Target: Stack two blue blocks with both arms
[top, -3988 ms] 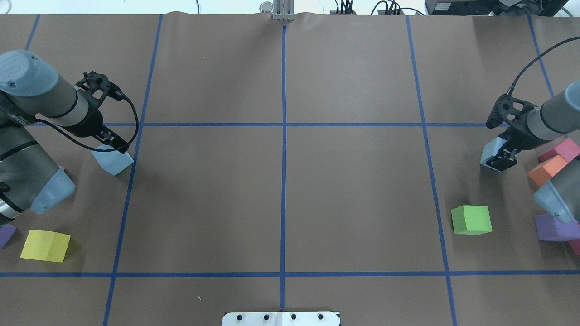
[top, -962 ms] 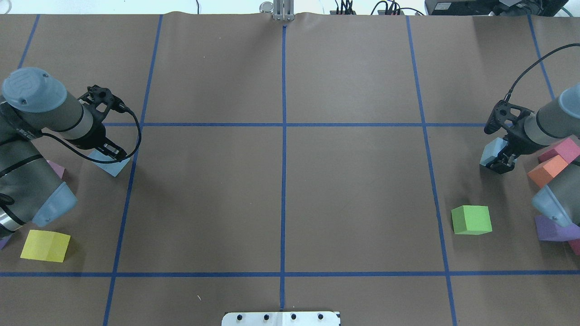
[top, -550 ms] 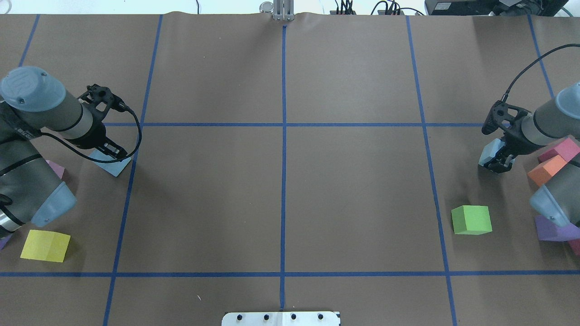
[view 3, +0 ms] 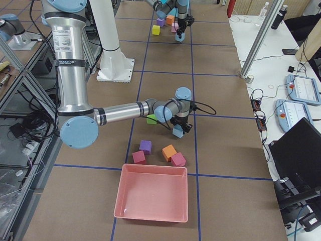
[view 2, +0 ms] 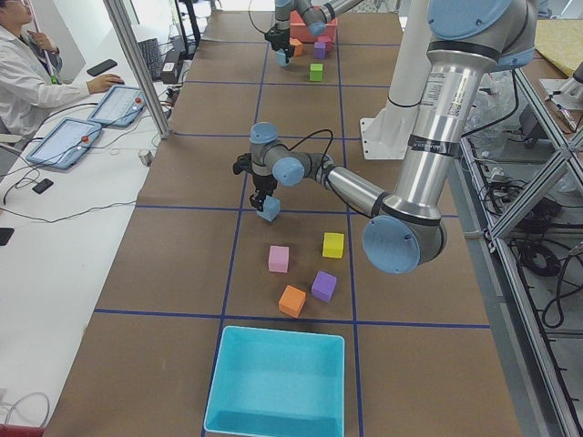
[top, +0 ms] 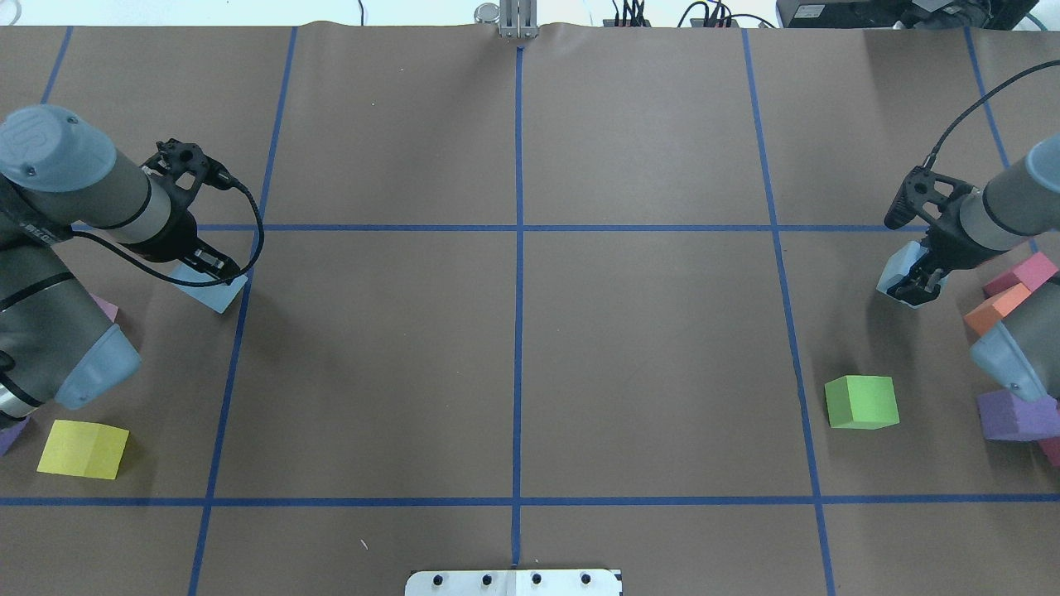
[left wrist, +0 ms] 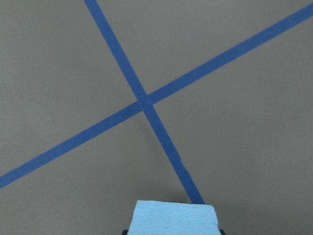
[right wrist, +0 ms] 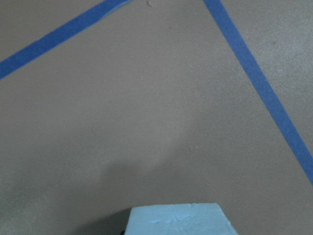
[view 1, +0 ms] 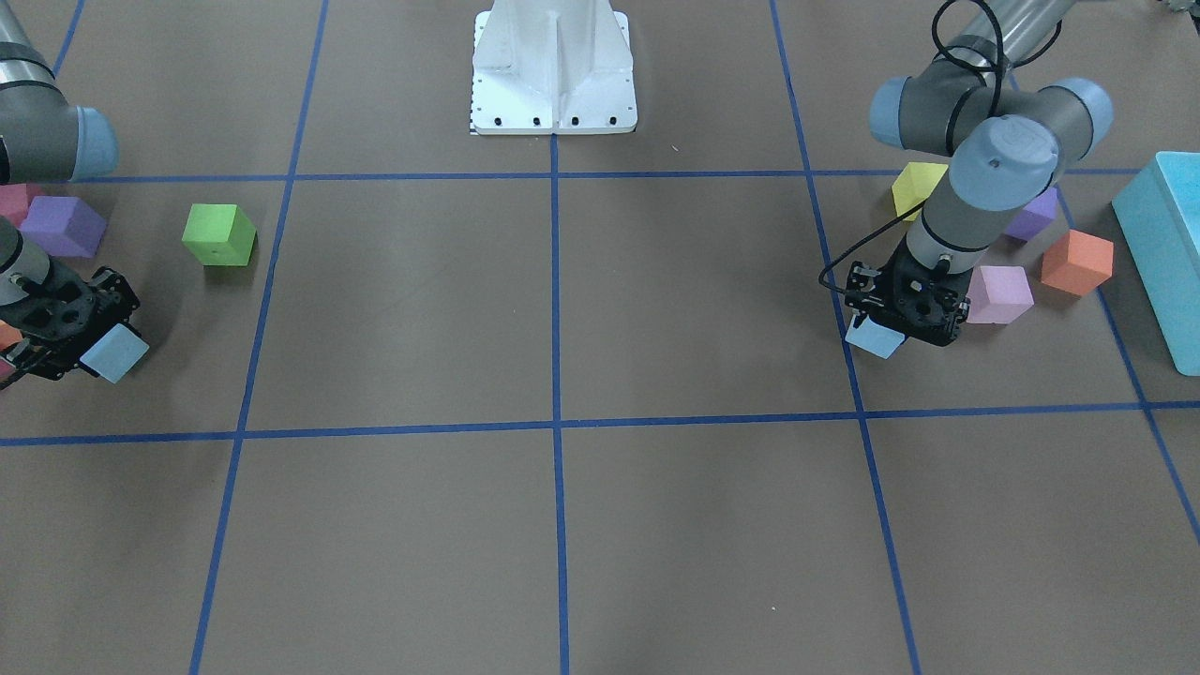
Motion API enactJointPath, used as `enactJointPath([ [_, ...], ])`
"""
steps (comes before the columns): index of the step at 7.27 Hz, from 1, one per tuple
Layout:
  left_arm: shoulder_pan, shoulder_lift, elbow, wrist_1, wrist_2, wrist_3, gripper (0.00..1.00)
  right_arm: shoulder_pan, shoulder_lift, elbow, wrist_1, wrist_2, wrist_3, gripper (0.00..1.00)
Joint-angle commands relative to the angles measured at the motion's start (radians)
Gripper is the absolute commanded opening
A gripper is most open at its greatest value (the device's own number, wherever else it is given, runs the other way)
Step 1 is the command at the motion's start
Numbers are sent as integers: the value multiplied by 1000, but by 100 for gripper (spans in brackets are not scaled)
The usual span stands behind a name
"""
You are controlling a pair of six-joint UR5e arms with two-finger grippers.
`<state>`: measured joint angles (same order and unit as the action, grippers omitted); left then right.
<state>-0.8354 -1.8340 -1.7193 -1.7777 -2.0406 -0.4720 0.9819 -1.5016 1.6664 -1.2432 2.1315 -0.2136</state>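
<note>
Left arm [top: 91, 194] comes in at 9 o'clock of the worktop [top: 646, 356] in the overhead view. Left jaws are narrowed to cube width and pinching the left blue block [top: 217, 292], with the fingers on opposite side faces. The block's corner is at a blue tape line [top: 234, 348], and the tape crossing lies ahead of it in the left wrist view. Can't tell if the block clears the worktop.

Right arm [top: 1006, 207] comes in at 3 o'clock. Right jaws are clamped the same way on the right blue block [top: 898, 268], which is tilted in the grip. In the right wrist view its top edge sits at 6 o'clock of the frame, with a soft shadow on the paper just beside it.

The two blue blocks are well apart, at opposite ends of the worktop.

Other cubes:
- Green cube [top: 861, 402] lies at 7 o'clock of the right blue block.
- Orange cube [top: 998, 308] and magenta cube [top: 1027, 273] lie at 3 o'clock of it, near.
- Yellow cube [top: 83, 449] lies at 7 o'clock of the left blue block.
- Lilac cube [view 1: 998, 293] is just beside the left arm's wrist.
</note>
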Motion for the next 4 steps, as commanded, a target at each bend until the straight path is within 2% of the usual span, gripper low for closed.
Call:
enactJointPath([
  [1,-5,-80,-26,114,-59,-159,61,15,58,107,-209,-1,22,66],
  [3,-4,-200,-34,263,-64,-293,62,9,177,105,-304,1,197,66],
  [4,-4,-226,-34,282,-66,-333,62,-21,251,108,-350,1,321,66],
])
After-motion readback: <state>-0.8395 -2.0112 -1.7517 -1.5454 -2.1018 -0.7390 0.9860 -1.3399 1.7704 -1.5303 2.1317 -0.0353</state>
